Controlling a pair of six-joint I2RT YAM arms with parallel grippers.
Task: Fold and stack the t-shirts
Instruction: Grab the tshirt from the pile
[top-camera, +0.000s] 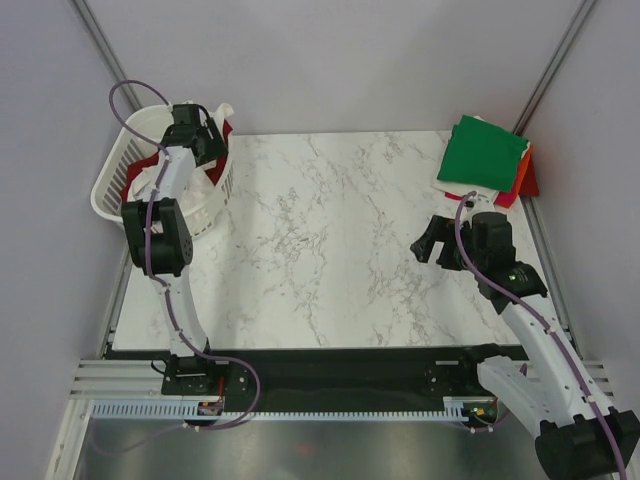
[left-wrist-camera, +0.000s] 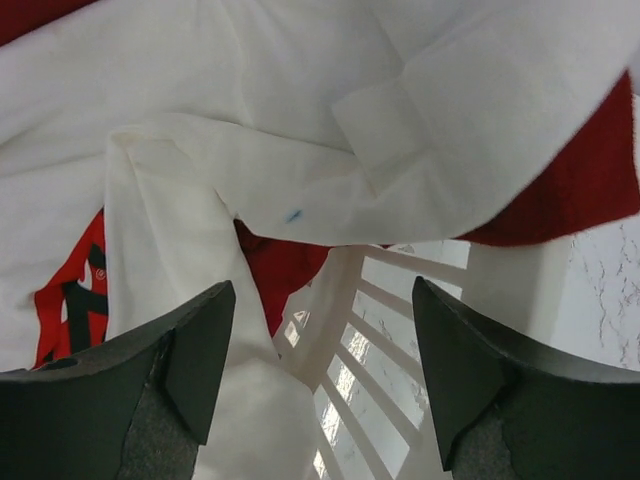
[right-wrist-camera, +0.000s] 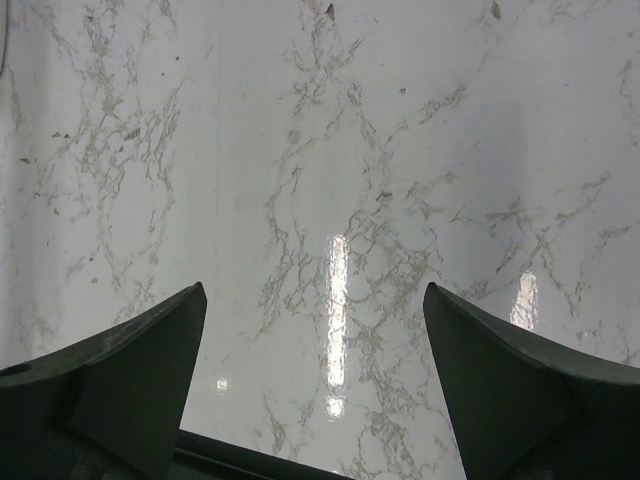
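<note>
White red-printed t-shirt lies crumpled in the slatted basket, upper left; folded green t-shirt sits upper right. Left gripper fingers spread wide just over the white shirt, right gripper fingers wide above marble worktop

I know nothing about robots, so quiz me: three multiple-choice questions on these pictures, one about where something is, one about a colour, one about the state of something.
1. Where does the folded stack of t-shirts lie?
A) middle of the table
B) far right corner of the table
C) near edge, between the arm bases

2. What colour is the top t-shirt on that stack?
A) green
B) blue
C) black

3. How is the right gripper?
A) shut on a t-shirt
B) open, holding nothing
C) shut, empty

Answers: B, the top view shows the stack at the far right corner; A, a green tee covers it; B, its jaws stand apart over bare marble.
</note>
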